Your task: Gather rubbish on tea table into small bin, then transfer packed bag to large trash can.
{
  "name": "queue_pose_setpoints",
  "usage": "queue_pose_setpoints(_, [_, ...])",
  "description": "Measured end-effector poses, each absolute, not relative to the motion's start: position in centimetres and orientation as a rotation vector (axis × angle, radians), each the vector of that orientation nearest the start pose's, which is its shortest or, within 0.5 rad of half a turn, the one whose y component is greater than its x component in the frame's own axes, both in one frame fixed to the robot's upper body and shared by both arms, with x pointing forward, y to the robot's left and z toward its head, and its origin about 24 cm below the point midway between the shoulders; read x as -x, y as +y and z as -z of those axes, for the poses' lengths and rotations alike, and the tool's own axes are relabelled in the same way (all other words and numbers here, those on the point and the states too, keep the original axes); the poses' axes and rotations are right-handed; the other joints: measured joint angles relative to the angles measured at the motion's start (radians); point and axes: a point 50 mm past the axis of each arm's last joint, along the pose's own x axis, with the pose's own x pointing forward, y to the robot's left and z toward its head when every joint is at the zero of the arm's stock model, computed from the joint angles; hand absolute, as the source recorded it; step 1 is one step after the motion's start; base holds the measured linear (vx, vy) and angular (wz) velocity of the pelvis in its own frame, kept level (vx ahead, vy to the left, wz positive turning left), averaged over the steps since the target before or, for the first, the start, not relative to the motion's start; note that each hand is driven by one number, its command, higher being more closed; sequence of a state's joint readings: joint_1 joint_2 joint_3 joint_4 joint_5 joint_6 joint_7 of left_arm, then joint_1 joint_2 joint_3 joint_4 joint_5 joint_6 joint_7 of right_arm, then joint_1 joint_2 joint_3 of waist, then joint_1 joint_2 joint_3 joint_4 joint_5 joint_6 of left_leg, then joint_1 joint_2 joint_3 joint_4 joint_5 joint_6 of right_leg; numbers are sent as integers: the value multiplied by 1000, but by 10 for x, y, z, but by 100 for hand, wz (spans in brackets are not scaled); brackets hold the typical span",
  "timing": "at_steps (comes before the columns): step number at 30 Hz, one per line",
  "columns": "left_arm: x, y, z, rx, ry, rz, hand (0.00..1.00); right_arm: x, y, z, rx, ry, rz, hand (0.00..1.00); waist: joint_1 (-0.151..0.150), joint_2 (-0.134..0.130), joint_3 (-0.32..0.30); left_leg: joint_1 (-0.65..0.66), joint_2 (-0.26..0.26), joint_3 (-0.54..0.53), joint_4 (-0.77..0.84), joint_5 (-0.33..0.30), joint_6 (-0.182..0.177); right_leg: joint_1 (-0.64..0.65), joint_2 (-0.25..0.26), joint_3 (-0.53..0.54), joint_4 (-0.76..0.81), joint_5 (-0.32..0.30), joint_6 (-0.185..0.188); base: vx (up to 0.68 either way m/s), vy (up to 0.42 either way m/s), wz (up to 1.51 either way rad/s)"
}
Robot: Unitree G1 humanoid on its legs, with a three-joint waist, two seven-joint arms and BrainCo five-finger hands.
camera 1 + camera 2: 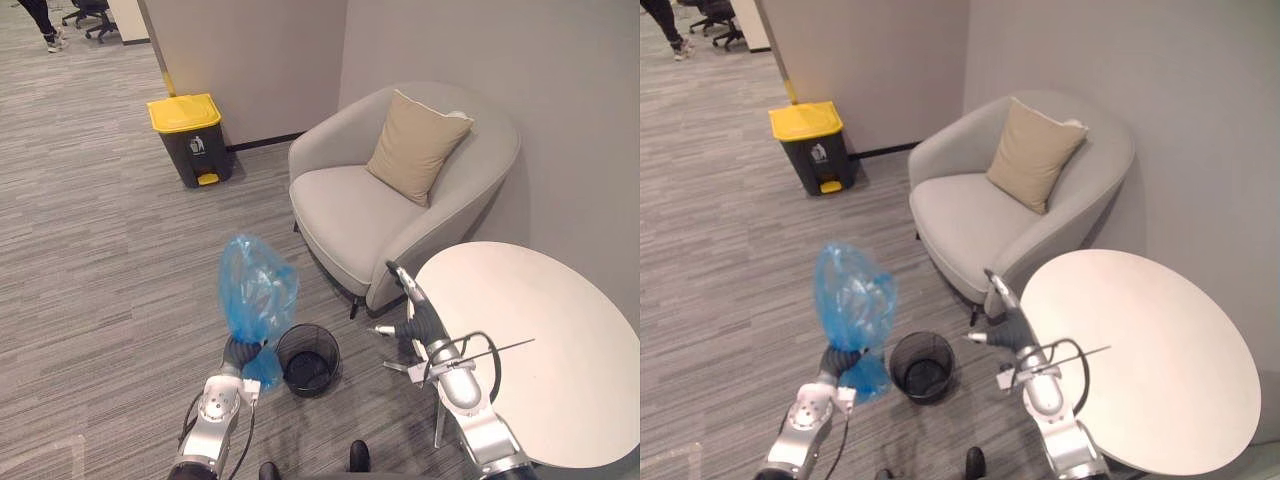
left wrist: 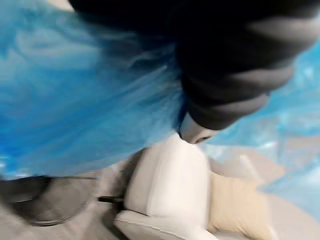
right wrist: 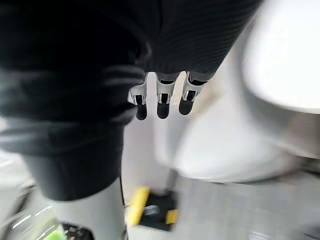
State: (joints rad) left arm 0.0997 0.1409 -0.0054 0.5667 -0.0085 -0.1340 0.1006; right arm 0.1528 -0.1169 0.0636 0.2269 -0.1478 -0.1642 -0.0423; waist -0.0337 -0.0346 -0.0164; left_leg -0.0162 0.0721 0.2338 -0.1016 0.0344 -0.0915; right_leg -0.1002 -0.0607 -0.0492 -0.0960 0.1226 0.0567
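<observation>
The left hand (image 1: 243,356) grips the blue bag (image 1: 255,285) by its neck, just left of the small bin (image 1: 308,360) — the right hand (image 1: 408,300), right of the bin, is open and empty.

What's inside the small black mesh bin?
The small black mesh bin shows a dark, bare inside, no liner; its shadowed bottom is unclear. The blue plastic bag is in the left hand.

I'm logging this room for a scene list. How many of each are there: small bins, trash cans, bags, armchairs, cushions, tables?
Small bin: 1
Trash can: 1
Bag: 1
Armchair: 1
Cushion: 1
Table: 1
Total: 6
</observation>
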Motion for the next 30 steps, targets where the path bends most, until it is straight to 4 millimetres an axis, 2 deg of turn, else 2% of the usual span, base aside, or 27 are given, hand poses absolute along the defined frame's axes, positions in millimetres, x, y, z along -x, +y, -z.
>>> queue_pose_setpoints(4, [-159, 209, 110, -127, 682, -173, 100, -181, -187, 78, 183, 478, 78, 0, 0, 6, 3, 3, -2, -7, 1, 0, 0, 7, -5, -9, 0, -10, 8, -8, -3, 7])
queue_pose_setpoints(6, [-146, 209, 122, -114, 762, -184, 100, -159, -194, 104, 148, 634, 126, 0, 1, 11, 6, 18, -3, -17, 0, -3, -3, 22, -7, -21, 0, -17, 9, -8, -4, 14])
queue_pose_setpoints(9, [-125, 211, 135, -95, 856, -217, 100, -134, -200, 128, 129, 797, 165, 0, 2, 17, 6, 24, -2, -22, 0, -13, -4, 31, -8, -24, 0, -23, 6, -1, -2, 6])
queue_pose_setpoints(15, [-102, 209, 149, -89, 974, -224, 100, -112, -204, 145, 124, 931, 208, 0, 13, 23, 12, 32, -1, -16, 0, -15, -7, 36, -6, -18, 0, -23, 8, 4, -2, -2])
queue_pose_setpoints(19, [-95, 206, 153, -81, 1004, -226, 100, -115, -205, 146, 131, 946, 225, 0, 22, 21, 39, 50, -4, 5, 2, -24, -5, 43, -7, 7, 5, -24, 10, 2, 8, -15])
queue_pose_setpoints(21, [-98, 206, 152, -82, 995, -224, 100, -117, -204, 146, 131, 951, 222, 0, 21, 16, 56, 43, -11, 5, 12, -26, -6, 39, -10, 10, 8, -23, 11, 2, 9, -2])
queue_pose_setpoints(23, [-111, 205, 149, -85, 966, -218, 100, -129, -203, 144, 134, 933, 218, 0, 23, 10, 73, -20, -10, 5, 66, -41, 3, -25, -16, 12, 77, -43, 21, -15, 3, 0])
queue_pose_setpoints(24, [-120, 205, 147, -86, 945, -213, 100, -139, -202, 141, 137, 908, 218, 0, 22, 7, 101, -50, -11, 3, 108, -51, 13, -61, -21, 17, 136, -59, 23, -30, 13, 4])
queue_pose_setpoints(25, [-127, 205, 145, -87, 928, -209, 100, -140, -202, 140, 139, 904, 222, 0, 22, 6, 116, -65, -13, 1, 135, -60, 20, -81, -27, 25, 175, -69, 22, -33, 26, 7])
queue_pose_setpoints(26, [-134, 204, 142, -87, 909, -205, 100, -145, -201, 138, 144, 892, 221, 0, 23, 2, 120, -91, -20, 0, 173, -69, 32, -104, -37, 33, 208, -75, 28, -38, 53, 5])
queue_pose_setpoints(27, [-138, 204, 139, -89, 887, -205, 100, -148, -200, 137, 147, 883, 217, 0, 25, 8, 121, -110, -9, 1, 182, -74, 41, -105, -34, 43, 212, -77, 52, -25, 47, 19])
queue_pose_setpoints(28, [-143, 205, 136, -91, 866, -204, 100, -153, -199, 135, 150, 867, 211, 0, 18, 14, 127, -119, -5, -8, 192, -73, 42, -124, -36, 54, 315, -149, 54, 2, 36, 59])
queue_pose_setpoints(29, [-150, 206, 133, -96, 842, -201, 100, -148, -197, 137, 150, 879, 207, 0, 18, 13, 126, -121, -13, -50, 206, -70, 42, -140, -35, 66, 503, -258, 54, 53, -43, 98])
queue_pose_setpoints(30, [-152, 206, 131, -99, 825, -201, 100, -146, -194, 138, 152, 887, 195, 0, 25, 10, 128, -123, -19, -82, 224, -68, 41, -125, -35, 75, 625, -327, 71, 50, -83, 96])
